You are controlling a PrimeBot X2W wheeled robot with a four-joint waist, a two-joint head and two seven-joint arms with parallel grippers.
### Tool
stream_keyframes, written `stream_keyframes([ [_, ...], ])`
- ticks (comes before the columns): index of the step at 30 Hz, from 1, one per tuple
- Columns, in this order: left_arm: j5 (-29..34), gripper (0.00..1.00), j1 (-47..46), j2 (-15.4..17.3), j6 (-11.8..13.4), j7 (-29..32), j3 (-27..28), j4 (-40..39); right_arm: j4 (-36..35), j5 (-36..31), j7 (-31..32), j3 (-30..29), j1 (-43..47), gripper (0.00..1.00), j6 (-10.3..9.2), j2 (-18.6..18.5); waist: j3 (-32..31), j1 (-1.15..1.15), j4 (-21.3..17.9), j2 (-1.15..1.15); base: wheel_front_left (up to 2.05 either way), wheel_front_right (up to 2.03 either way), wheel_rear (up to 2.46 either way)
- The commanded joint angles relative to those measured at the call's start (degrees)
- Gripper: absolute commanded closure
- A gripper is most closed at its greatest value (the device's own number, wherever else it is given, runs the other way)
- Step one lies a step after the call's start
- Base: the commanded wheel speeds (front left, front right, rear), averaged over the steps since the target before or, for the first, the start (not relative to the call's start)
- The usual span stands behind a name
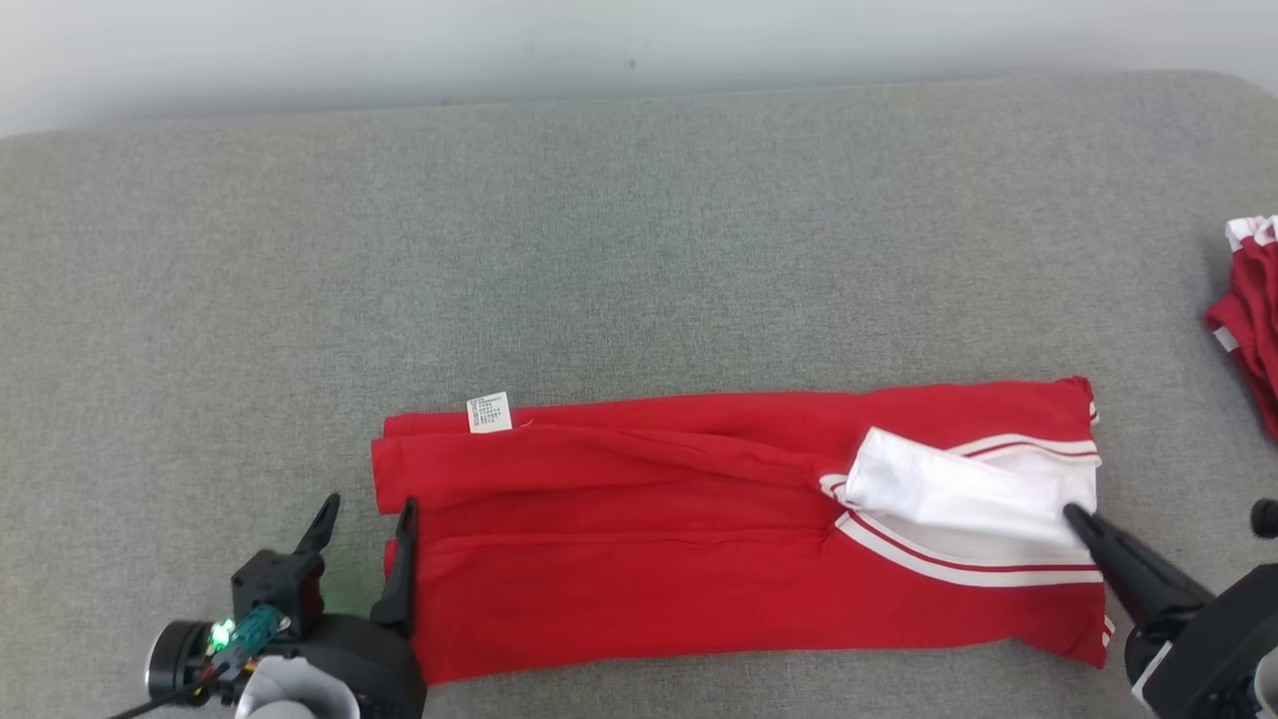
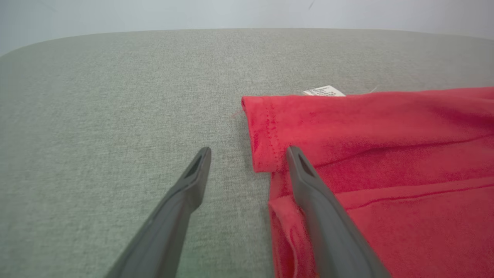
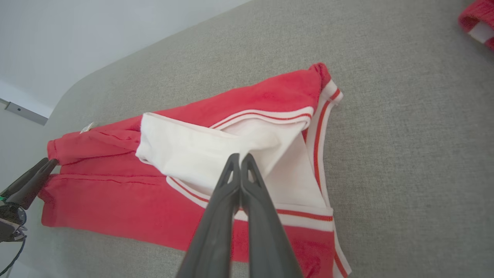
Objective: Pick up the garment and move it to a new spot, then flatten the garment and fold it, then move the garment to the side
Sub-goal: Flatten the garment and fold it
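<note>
Cushion (image 1: pixel 639 250), left jaws wide at garment (image 1: pixel 649 569)

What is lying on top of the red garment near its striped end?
A white folded piece of the red garment itself lies there, with the right gripper shut, tips at its edge. The fabric beneath the white piece is covered, so its layers cannot be told.

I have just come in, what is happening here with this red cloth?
A robot is folding a red garment, which lies as a long strip on the grey surface. Its left gripper stands open at the garment's left end. Its right gripper is shut, tips on the white part at the right end; whether it pinches cloth is unclear. A second red garment lies far right.
</note>
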Motion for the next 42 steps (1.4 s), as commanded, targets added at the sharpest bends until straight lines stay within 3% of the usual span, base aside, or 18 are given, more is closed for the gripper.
stream_keyframes([
  [1, -0.31, 0.00, 1.32, 0.04, 0.43, -0.42, 0.50, 0.05, 0.23, -0.30, 0.62, 0.14, 0.93, 1.00, -0.12, 0.45, -0.70, 0.01, -0.17, 0.00, 0.00, 0.00, 0.00],
  [5, 0.22, 0.00, 3.38, 0.37, 1.42, -0.54, 2.29, -1.14, 1.12, -2.27, 1.49, -0.19, 2.00, 1.00, -0.12, 0.53, -1.98, 0.01, -0.06, 0.00, 0.00, 0.00, 0.00],
  [6, 0.60, 0.00, 3.95, 0.29, 1.62, -0.57, 3.14, -2.21, 1.37, -2.69, 1.54, -0.24, 2.25, 0.76, -0.12, 0.70, -2.36, 0.01, 0.04, 0.00, 0.00, 0.00, 0.00],
  [7, 1.09, 0.00, 4.67, 0.30, 1.94, -0.60, 4.13, -3.28, 1.71, -3.10, 1.65, -0.39, 2.55, 0.00, -0.12, 1.03, -2.67, 0.01, 0.12, 0.00, 0.00, 0.00, 0.00],
  [19, 8.79, 0.00, 15.99, -4.31, 0.03, -0.52, 15.34, -16.08, 2.44, -5.79, -1.56, -1.70, 5.35, 0.00, -0.12, 4.71, -7.82, 0.01, 1.50, 0.00, 0.00, 0.00, 0.00],
  [32, 17.48, 0.00, 26.91, -13.35, -6.65, -0.53, 26.76, -26.61, 6.85, -16.68, -20.43, -2.76, 8.42, 0.00, -0.12, 12.30, -13.22, 0.01, 1.27, 0.00, 0.00, 0.00, 0.00],
  [42, 20.84, 0.00, 32.09, -17.00, -10.23, -0.54, 32.37, -27.14, 12.81, -22.84, -32.82, 0.86, 8.28, 0.00, -0.12, 11.79, -14.95, 0.01, 0.28, 0.00, 0.00, 0.00, 0.00],
])
